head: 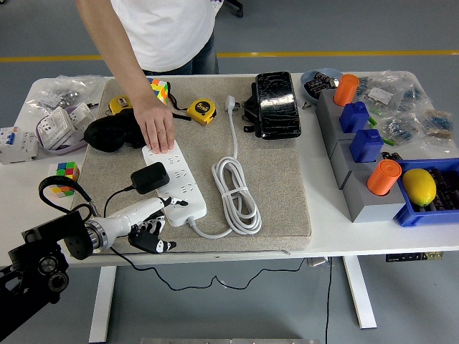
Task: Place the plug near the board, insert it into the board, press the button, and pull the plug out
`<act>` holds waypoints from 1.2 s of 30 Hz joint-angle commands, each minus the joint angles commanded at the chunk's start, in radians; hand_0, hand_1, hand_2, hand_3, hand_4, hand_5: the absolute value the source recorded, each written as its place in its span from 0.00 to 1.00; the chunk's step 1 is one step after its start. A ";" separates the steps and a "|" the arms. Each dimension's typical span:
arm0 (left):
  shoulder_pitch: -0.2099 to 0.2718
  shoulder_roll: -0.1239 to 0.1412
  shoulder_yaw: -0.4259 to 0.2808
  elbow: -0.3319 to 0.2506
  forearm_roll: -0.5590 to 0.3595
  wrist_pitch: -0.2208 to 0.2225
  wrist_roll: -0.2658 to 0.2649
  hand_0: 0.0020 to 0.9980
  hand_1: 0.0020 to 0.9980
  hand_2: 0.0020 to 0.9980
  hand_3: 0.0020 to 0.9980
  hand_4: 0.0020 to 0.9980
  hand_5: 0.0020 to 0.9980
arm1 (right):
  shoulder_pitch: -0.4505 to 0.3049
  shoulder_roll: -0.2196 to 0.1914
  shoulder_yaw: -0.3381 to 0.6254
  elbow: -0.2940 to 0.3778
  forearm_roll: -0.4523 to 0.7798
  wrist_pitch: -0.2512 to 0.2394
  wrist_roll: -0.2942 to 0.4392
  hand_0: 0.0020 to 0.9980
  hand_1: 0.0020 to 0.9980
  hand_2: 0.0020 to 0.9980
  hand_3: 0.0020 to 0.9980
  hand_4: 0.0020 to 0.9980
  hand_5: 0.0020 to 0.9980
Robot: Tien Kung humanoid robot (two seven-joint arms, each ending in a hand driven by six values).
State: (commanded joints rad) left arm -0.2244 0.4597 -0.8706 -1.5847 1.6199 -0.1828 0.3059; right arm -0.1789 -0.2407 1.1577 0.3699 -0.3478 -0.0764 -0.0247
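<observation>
Left hand (149, 222) low at the mat's near left corner, fingers (163, 203) loosely spread and holding nothing, pale fingertips just touching the near end of the strip (174, 180); darker fingers curled underneath over the mat (272, 186). Forearm running back down-left off the table's edge. Right hand nowhere in view.

Just beyond the hand, plug (149, 177), a black adapter block, seated on the strip's left side near its middle, thin black cable (115, 197) looping from it toward the left arm and trailing under the table. Strip lying diagonally, far end up-left, near end down-right.

At the strip's far end, a person's hand (157, 125) pressed flat on it, arm reaching in from the table's far side.

From the strip's near end, white cord (235, 190) coiled on the mat to the right, its own plug stretched toward the far edge.

Further out on the mat: black eye mask (107, 133) left of the person's hand, yellow tape measure (201, 110), black pouch (276, 104).

Off the mat, left: small cube (66, 172). Right: grey block (358, 168) with orange and blue caps, lemon (419, 185) in a blue bin (410, 216).
</observation>
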 joint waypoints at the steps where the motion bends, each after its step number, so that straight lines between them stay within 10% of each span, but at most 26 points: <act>1: -0.001 -0.001 -0.001 0.000 0.000 0.001 0.000 0.04 0.07 0.16 0.95 0.79 0.00 | 0.000 0.000 0.000 0.000 0.000 0.000 0.000 0.57 0.66 0.67 0.55 0.93 0.47; 36: -0.006 -0.001 0.001 0.031 0.008 -0.059 0.068 0.04 0.08 0.17 0.90 0.79 0.00 | 0.005 0.003 0.009 0.000 -0.002 0.000 0.000 0.57 0.66 0.67 0.55 0.93 0.47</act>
State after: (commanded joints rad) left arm -0.2302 0.4585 -0.8693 -1.5536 1.6277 -0.2422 0.3739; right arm -0.1735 -0.2373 1.1668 0.3700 -0.3500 -0.0760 -0.0250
